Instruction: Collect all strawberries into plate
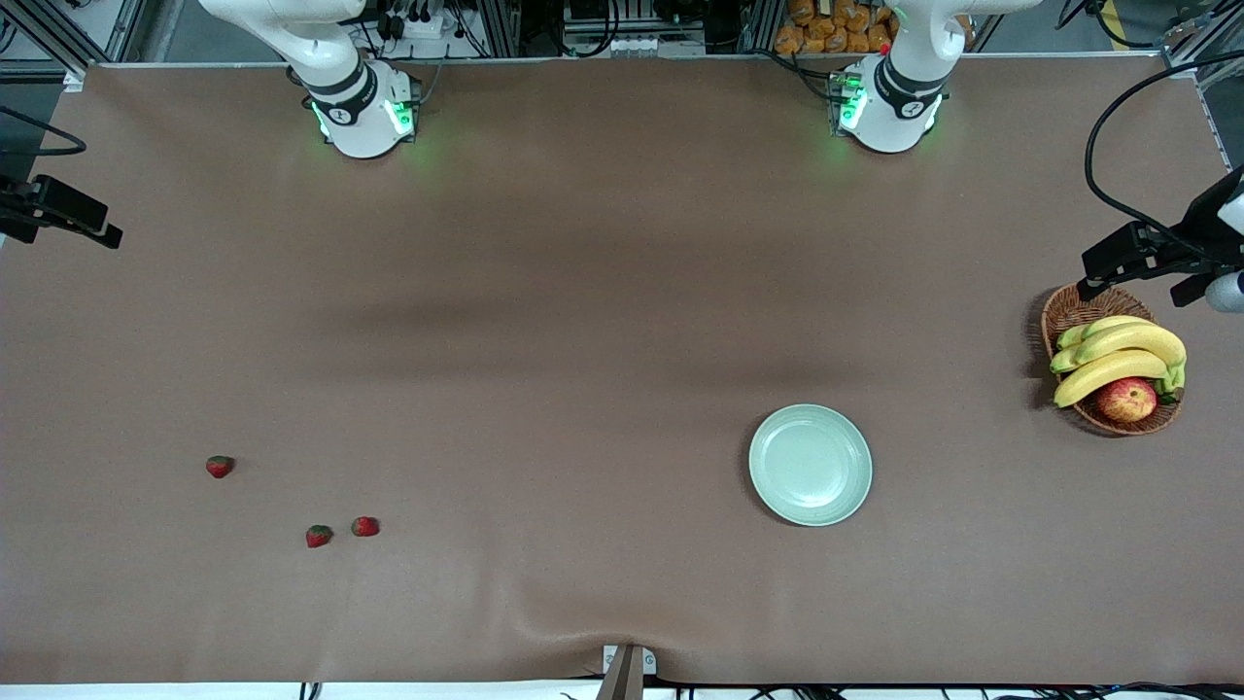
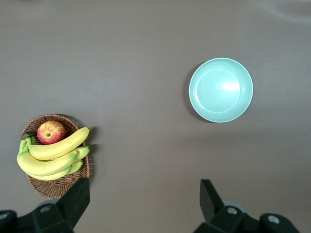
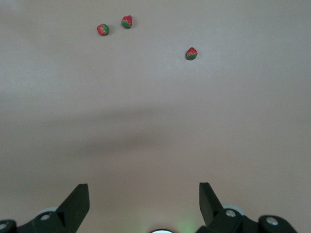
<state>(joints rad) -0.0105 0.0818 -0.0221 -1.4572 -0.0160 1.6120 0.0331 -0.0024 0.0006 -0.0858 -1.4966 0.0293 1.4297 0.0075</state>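
The strawberries [image 1: 220, 467] [image 1: 319, 536] [image 1: 365, 526] are seen on the table [image 1: 583, 340] toward the right arm's end, well apart from the plate [image 1: 810, 465]. Both the right gripper [image 3: 144, 204] and left gripper [image 2: 144, 204] are held spread wide, nothing grasped, high over the table.

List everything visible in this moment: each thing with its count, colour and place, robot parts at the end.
strawberries: three, red with green caps, on the table toward the right arm's end; two lie close together, nearer the front camera than the third.
plate: one, pale mint green, empty, toward the left arm's end.
wicker basket: one, brown, at the left arm's end of the table.
bananas: one yellow bunch, in the basket.
apple: one, red-yellow, in the basket beside the bananas.
table: one, brown cover.
left gripper: open, raised above bare table near the basket.
right gripper: open, raised above bare table, strawberries in its view.
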